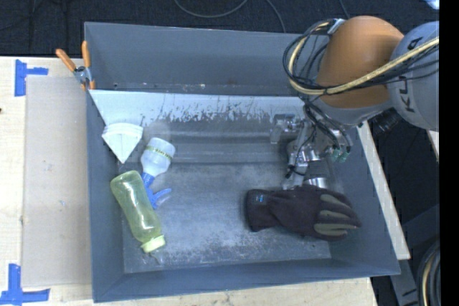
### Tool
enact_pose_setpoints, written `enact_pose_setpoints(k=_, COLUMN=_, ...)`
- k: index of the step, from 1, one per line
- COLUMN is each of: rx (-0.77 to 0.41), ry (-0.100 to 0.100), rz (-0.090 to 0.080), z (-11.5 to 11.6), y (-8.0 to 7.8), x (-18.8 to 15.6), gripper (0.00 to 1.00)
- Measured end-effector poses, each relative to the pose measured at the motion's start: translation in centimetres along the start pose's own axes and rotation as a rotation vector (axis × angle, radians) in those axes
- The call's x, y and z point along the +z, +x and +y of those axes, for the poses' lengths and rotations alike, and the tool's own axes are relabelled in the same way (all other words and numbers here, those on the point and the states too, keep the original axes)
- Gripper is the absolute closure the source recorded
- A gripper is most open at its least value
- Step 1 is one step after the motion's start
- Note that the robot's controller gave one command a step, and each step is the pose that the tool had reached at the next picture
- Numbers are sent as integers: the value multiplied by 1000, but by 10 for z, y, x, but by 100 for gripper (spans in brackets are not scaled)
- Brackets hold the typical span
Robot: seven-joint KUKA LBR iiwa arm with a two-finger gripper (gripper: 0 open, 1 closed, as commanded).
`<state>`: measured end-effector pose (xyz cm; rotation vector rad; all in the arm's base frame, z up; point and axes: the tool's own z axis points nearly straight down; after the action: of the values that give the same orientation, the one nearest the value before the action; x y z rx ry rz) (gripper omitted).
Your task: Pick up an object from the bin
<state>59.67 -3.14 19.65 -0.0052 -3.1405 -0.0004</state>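
Observation:
A black glove lies flat on the bin floor at the right front, its fingers pointing right. My gripper hangs just above the glove's back edge, near its middle, in the right half of the bin. Nothing shows in its grasp.
Along the left side lie a yellow-green plastic bottle, a white cap-shaped piece with blue parts and a white paper cone. The arm with its orange cover and cables comes in over the bin's right wall.

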Motion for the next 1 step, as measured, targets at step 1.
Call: enact_pose_setpoints(k=1, rx=-32, ry=0, rz=-10, z=-2, y=1, x=17, gripper=0)
